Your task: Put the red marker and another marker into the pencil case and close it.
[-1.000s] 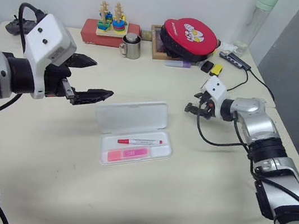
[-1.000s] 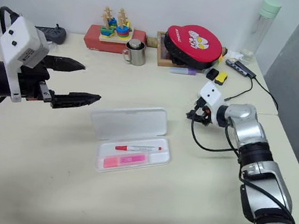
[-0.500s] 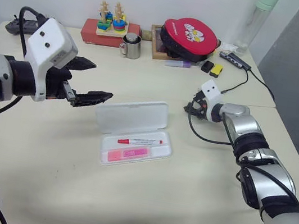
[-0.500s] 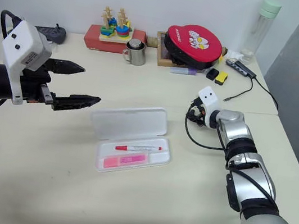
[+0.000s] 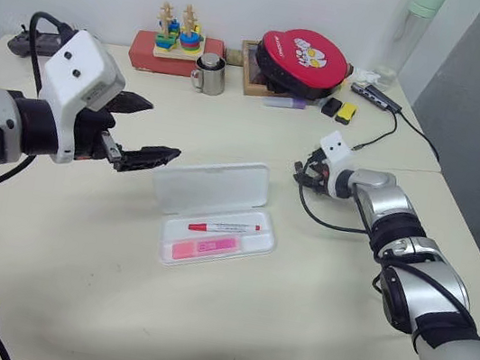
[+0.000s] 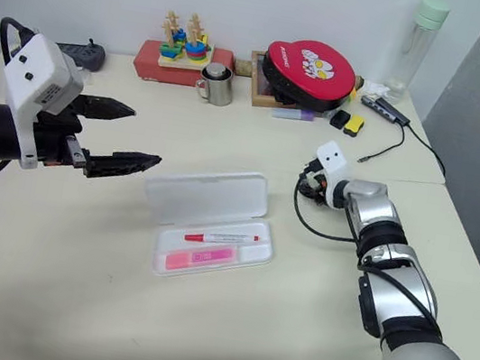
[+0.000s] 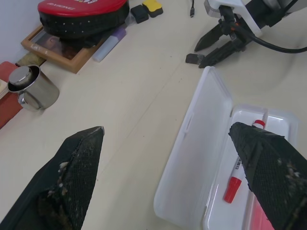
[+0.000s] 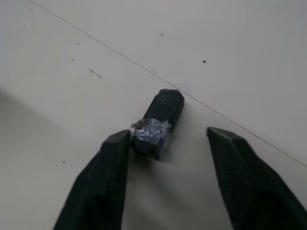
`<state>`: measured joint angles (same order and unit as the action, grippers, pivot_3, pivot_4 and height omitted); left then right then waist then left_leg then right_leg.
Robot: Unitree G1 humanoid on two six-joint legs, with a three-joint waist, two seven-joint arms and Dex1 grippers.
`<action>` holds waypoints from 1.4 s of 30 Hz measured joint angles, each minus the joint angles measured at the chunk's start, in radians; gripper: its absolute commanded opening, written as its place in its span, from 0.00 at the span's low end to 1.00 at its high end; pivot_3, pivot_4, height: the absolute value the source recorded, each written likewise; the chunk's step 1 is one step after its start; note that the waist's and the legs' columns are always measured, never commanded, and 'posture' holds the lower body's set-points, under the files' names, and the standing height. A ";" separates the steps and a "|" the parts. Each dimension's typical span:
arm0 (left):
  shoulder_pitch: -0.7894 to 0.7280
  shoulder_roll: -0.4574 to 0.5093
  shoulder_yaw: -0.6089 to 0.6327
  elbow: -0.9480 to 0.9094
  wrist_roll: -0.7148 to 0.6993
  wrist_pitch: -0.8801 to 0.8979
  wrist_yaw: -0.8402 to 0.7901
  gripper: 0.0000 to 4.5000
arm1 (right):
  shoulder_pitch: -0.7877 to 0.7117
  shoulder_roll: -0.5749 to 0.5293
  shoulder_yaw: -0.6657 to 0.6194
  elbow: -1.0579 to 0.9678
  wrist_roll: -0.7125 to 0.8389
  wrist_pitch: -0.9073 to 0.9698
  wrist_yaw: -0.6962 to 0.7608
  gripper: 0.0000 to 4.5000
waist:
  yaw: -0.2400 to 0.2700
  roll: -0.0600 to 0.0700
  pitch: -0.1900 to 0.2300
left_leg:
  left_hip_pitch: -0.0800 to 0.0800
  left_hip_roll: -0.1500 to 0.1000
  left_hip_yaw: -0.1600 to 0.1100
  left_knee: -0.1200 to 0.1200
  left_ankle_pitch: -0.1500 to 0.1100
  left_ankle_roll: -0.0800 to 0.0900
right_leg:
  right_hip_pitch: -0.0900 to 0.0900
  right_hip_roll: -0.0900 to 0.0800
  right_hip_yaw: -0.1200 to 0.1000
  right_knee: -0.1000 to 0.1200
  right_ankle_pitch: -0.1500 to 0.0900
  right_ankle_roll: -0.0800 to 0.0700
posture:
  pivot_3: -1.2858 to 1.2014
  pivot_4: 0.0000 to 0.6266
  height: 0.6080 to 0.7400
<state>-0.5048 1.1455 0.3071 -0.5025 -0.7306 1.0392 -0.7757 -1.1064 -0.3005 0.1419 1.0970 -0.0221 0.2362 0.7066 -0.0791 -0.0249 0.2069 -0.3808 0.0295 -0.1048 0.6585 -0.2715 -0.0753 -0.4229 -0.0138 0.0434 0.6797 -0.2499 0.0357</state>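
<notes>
Hovering above the worktop (image 5: 74, 245), the left tool (image 5: 143, 131) is released, its two black fingers spread wide and pointing toward the pencil case (image 5: 214, 210), which lies just beyond and below the fingertips, apart from them. That case is open: its white lid (image 5: 211, 186) is folded back on the side nearer the left tool's far finger, and the tray sits in front of it. Inside the tray the red marker (image 5: 225, 227) lies lengthwise, its red cap toward the left tool, and the pink highlighter (image 5: 205, 247) lies parallel just beside it, on the near side. Behind the left tool, along the wall, stand a red box (image 5: 176, 54) with a coloured stacking toy (image 5: 179, 31) on it and a metal mug (image 5: 211, 74); further right rests a red round pouch (image 5: 305, 60) on a wooden tray, with a purple marker (image 5: 285, 102) in front of it, and a pale green bottle (image 5: 412, 34) in the corner. Past the case on its right end, the right tool (image 5: 302, 171) is low over the worktop, pointing toward the case's lid but well short of touching it. In the right wrist view its fingers (image 8: 100, 187) stand partly apart with nothing gripped; a small black block (image 8: 159, 122) with a crumpled, shiny end lies on the worktop between the fingertips, close against one finger, though I cannot tell whether they touch.
</notes>
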 measured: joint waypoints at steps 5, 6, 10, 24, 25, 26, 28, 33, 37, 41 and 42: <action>0.000 -0.002 0.000 0.000 0.000 -0.001 0.001 1.00 | 0.000 0.006 -0.001 -0.005 0.002 0.014 0.016 0.13 | -0.002 0.000 0.000 | 0.000 0.000 0.000 0.000 0.000 0.000 | 0.000 0.000 0.000 0.000 0.000 0.000 | 0.52 0.24 1.00; 0.000 -0.002 0.000 0.000 0.000 -0.001 0.001 1.00 | 0.000 0.006 -0.001 -0.006 0.001 0.014 0.018 0.09 | -0.002 0.000 0.000 | 0.000 0.000 0.000 0.000 0.000 0.000 | 0.000 0.000 0.000 0.000 0.000 0.000 | 0.52 0.24 1.00; 0.000 -0.002 0.000 0.000 0.001 -0.002 0.001 1.00 | 0.000 0.006 -0.001 -0.006 0.001 0.014 0.020 0.06 | -0.002 0.000 0.000 | 0.000 0.000 0.000 0.000 0.000 0.000 | 0.000 0.000 0.000 0.000 0.000 0.000 | 0.52 0.24 1.00; 0.138 0.001 0.085 -0.040 -0.047 0.003 -0.062 1.00 | 0.060 -0.081 0.007 -0.297 0.007 0.082 0.179 0.06 | -0.003 0.000 0.000 | -0.001 0.000 0.000 -0.001 0.000 0.000 | -0.001 0.000 0.000 0.000 0.000 0.000 | 0.52 0.24 1.00; 0.188 0.007 0.124 -0.054 -0.068 0.006 -0.094 1.00 | 0.094 -0.112 0.010 -0.408 0.022 0.105 0.230 0.06 | -0.003 0.001 0.000 | -0.001 0.000 0.000 -0.002 0.000 0.000 | -0.001 -0.001 0.000 0.000 0.000 0.001 | 0.52 0.24 1.00; 0.226 0.012 0.149 -0.068 -0.077 0.006 -0.121 1.00 | 0.118 -0.139 0.017 -0.491 0.038 0.128 0.272 0.06 | -0.002 0.001 0.001 | -0.001 0.000 0.000 -0.003 0.000 0.000 | -0.001 -0.001 -0.001 0.000 -0.001 0.001 | 0.52 0.24 1.00; 0.306 0.020 0.179 -0.090 -0.087 0.004 -0.174 1.00 | 0.174 -0.210 0.029 -0.696 0.084 0.185 0.380 0.06 | 0.000 0.001 0.001 | 0.000 0.000 0.000 -0.005 0.000 0.000 | -0.002 -0.001 -0.001 -0.001 -0.001 0.001 | 0.52 0.24 1.00; 0.363 0.020 0.199 -0.108 -0.096 -0.021 -0.208 1.00 | 0.225 -0.288 0.041 -0.931 0.161 0.276 0.501 0.06 | -0.001 0.002 0.001 | 0.001 0.000 0.000 -0.004 0.000 0.000 | -0.001 -0.001 0.000 -0.001 -0.001 0.001 | 0.52 0.24 1.00; 0.436 0.029 0.177 -0.114 -0.035 -0.092 -0.238 1.00 | 0.252 -0.353 0.039 -1.116 0.261 0.384 0.588 0.06 | 0.000 0.006 0.004 | 0.001 0.000 0.001 -0.004 0.000 0.000 | -0.001 -0.001 0.000 0.000 -0.001 0.001 | 0.52 0.24 1.00; 0.440 0.032 0.099 -0.074 0.046 -0.187 -0.247 1.00 | 0.302 -0.352 0.070 -1.350 0.345 0.414 0.616 0.06 | 0.002 0.006 0.003 | 0.002 0.001 -0.001 -0.005 0.000 0.000 | 0.000 0.000 -0.001 0.000 -0.002 0.002 | 0.52 0.24 1.00; 0.439 0.033 0.086 -0.060 0.062 -0.206 -0.255 1.00 | 0.332 -0.353 0.096 -1.382 0.344 0.401 0.617 0.06 | 0.003 0.005 0.003 | 0.002 0.001 -0.001 -0.005 0.000 0.000 | 0.000 0.000 -0.001 -0.001 -0.002 0.002 | 0.52 0.24 1.00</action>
<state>-0.0654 1.1785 0.3935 -0.5629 -0.6682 0.8329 -1.0304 -0.7744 -0.6539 0.2383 -0.2854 0.3221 0.6376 1.3236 -0.0762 -0.0198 0.2099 -0.3789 0.0301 -0.1054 0.6540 -0.2715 -0.0755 -0.4228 -0.0139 0.0422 0.6790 -0.2523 0.0379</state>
